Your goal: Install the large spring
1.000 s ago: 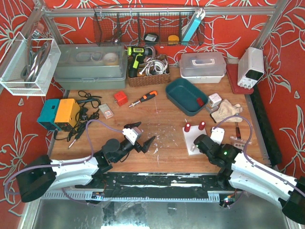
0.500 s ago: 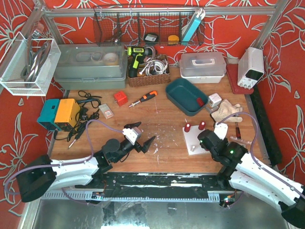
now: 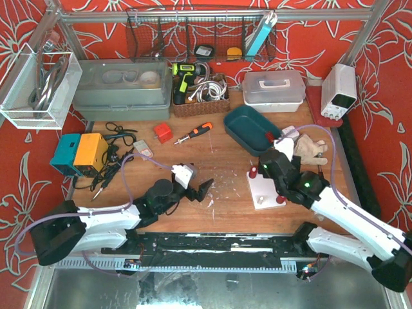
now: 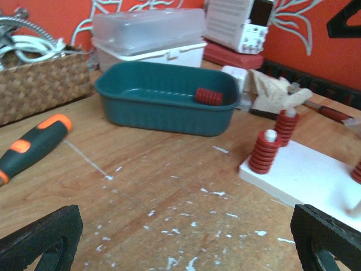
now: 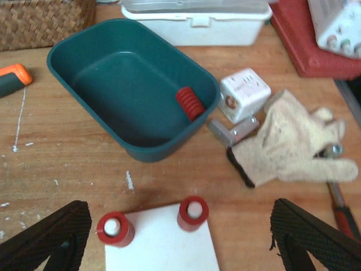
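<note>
Four red coil springs show across your cameras. One, the loose red coil spring (image 5: pixel 190 103), lies on its side inside the single dark teal plastic tray (image 5: pixel 79 53), against the wall nearest the one white cube plug adaptor (image 5: pixel 244 93). It is the only spring off a peg. The other three stand upright on pegs of the one white square base plate (image 4: pixel 307 175).

Your left wrist camera gives all three: the nearer mounted spring (image 4: pixel 265 152), the farther mounted spring (image 4: pixel 286 125) just behind it, and a third mounted spring (image 4: pixel 356 172) cut by the right border. Your right wrist camera shows only the first two, side by side at the plate's far edge. It also looks down on one cream work glove (image 5: pixel 293 144) lying just beside the adaptor.

You have two grippers, both spread wide with nothing between the fingers. Your left gripper (image 4: pixel 183 248) hangs low over the bare wooden table (image 4: pixel 169 180), left of the plate. Your right gripper (image 5: pixel 180 243) hovers above the plate, facing the tray.

One orange-and-black screwdriver (image 4: pixel 28 149) lies left of the tray in all three views. Only the top camera shows you the one teal-and-orange box (image 3: pixel 80 153), the one small red cube (image 3: pixel 163 132) and the one yellow-green drill (image 3: pixel 183 76). In that view the right arm covers part of the plate.
</note>
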Tool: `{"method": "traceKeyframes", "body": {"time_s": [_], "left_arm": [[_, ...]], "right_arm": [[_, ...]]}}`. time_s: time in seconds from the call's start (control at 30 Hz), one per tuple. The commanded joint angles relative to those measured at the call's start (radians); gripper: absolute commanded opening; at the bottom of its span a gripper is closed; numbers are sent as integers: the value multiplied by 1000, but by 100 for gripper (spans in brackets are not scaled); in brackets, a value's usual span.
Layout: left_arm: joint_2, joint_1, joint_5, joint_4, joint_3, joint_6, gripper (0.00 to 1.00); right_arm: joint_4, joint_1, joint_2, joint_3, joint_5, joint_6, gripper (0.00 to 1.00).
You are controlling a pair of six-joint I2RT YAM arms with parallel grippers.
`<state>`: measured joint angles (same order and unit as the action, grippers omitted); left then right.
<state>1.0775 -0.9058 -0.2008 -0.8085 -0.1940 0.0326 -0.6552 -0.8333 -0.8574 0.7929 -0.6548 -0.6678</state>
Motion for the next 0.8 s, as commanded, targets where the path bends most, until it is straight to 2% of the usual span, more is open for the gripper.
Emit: {"method": "traceKeyframes", "body": {"time_s": [0.0,0.2,0.37,0.5,0.63,0.77], "left_arm": [[-3,68,10,66,-26,123,100],[-13,214,140,52,13,289,100],[-20,223,166,29,26,280,100],[-38,223,182,29,28,274,100],[-46,223,161,29,34,262,100],[-64,222,147,36,38,257,100]], "right_arm": [[186,21,-103,55,-40,245,87],[302,142,-268,157,143,430,84],[313,223,-457,283,208,571,78],[278,319,-607,380,315,614,66],[190,364,-768,494,316,670,49],[94,400,-921,612,302,656,43]]}}
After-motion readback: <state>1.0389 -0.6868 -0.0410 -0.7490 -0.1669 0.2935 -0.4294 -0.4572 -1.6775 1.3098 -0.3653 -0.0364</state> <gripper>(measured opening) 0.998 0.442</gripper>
